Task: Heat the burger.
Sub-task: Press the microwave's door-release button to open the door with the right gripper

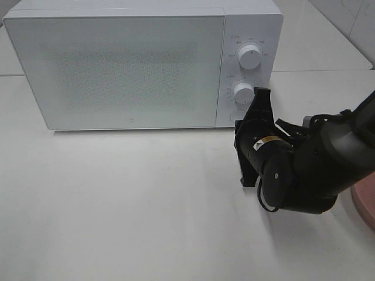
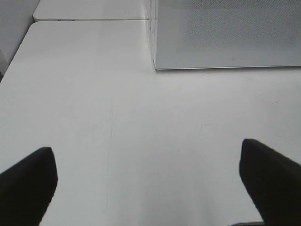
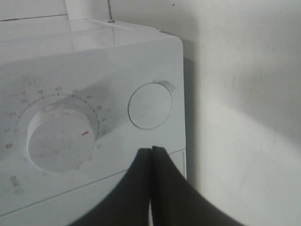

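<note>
No burger shows in any view. The white microwave (image 1: 117, 64) stands at the back of the table with its door shut. My right gripper (image 1: 262, 92) is shut, with nothing between its fingers. Its tips (image 3: 151, 149) sit just short of the control panel, close to the round door button (image 3: 150, 106) and beside the lower dial (image 3: 59, 141). In the left wrist view, my left gripper (image 2: 150, 188) hangs open over bare table, its two fingers (image 2: 28, 183) far apart, facing the microwave's front corner (image 2: 225, 37).
The upper dial (image 1: 251, 55) sits above the lower one (image 1: 242, 92) on the panel. A pink plate's edge (image 1: 366, 205) shows at the right border, behind my right arm. White tabletop (image 1: 117, 199) spreads in front of the microwave.
</note>
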`<action>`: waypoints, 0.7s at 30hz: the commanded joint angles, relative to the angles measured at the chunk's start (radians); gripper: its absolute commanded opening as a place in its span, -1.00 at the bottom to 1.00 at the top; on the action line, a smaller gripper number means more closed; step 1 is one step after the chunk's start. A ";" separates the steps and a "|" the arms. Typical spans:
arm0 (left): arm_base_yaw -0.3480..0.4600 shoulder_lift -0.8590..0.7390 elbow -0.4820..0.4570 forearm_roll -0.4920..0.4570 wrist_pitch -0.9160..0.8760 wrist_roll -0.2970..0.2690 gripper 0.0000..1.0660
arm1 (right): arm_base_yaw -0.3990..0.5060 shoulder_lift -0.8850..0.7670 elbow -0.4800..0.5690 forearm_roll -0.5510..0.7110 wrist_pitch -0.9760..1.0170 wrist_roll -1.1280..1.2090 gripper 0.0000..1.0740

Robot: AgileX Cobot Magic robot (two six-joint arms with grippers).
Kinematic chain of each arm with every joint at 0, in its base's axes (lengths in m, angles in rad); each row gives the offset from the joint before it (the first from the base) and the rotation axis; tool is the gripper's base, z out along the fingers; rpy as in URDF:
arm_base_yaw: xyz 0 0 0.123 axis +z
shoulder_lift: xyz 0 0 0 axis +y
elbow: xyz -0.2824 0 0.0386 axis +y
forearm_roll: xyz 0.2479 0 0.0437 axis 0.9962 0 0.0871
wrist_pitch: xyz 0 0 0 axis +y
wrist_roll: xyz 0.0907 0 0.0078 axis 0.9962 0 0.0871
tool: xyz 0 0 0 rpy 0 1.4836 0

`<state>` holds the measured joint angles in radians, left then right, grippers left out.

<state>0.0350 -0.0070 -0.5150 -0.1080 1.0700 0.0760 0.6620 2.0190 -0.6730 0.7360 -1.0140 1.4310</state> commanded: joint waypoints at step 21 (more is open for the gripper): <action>-0.002 -0.016 0.000 -0.001 0.000 -0.007 0.83 | -0.100 0.091 -0.149 -0.071 0.068 -0.028 -1.00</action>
<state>0.0350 -0.0070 -0.5150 -0.1080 1.0700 0.0760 0.5670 2.1110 -0.8120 0.6770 -0.9370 1.4150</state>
